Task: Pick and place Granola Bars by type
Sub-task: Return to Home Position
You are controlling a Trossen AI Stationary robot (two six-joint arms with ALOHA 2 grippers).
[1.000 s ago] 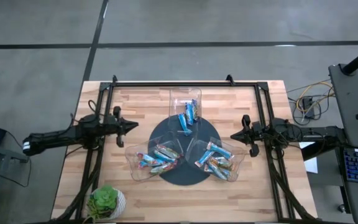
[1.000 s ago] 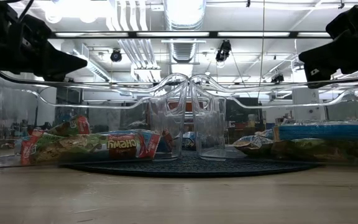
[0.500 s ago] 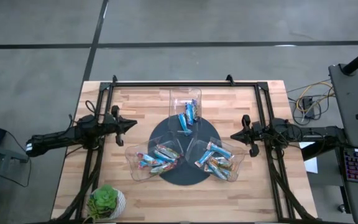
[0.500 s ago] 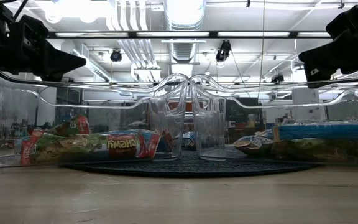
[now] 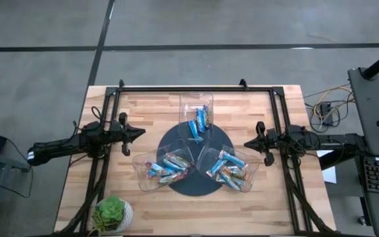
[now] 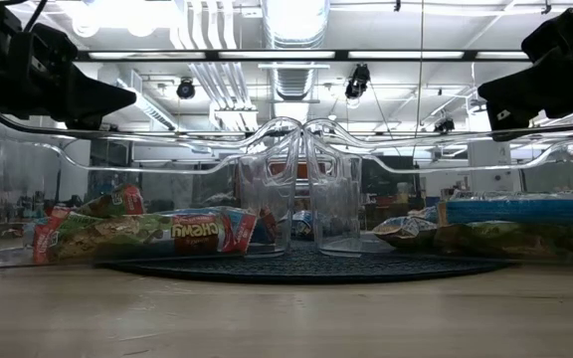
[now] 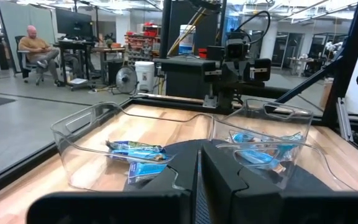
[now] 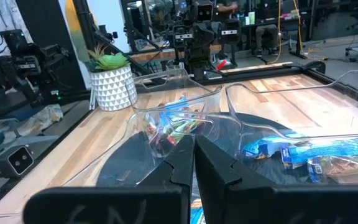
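Three clear plastic bins [image 5: 188, 99] crowd the dark round mat [image 5: 191, 187] on the pale wooden table [image 5: 150, 108], and both arms hang out wide, one on each side! The left gripper [image 5: 141, 132] hovers above the boards, fingers [image 7: 166, 186] pressed together on nothing, tip aimed in at the mat. Straight across, the right gripper [image 5: 247, 143] mirrors it, fingers closed and empty too.

The small shiny-wrapped granola bars [image 5: 198, 124] all lie inside the bins. A blue handful sits in the bin ahead of both grippers, toward the table's back rail. A mixed pile with red print lies just ahead of the left gripper, and a blue-and-tan pile just ahead of the right gripper. No bar touches either gripper.

Well off to the side of the left gripper, near the table corner, stands a green succulent in a white patterned pot [image 5: 112, 214].
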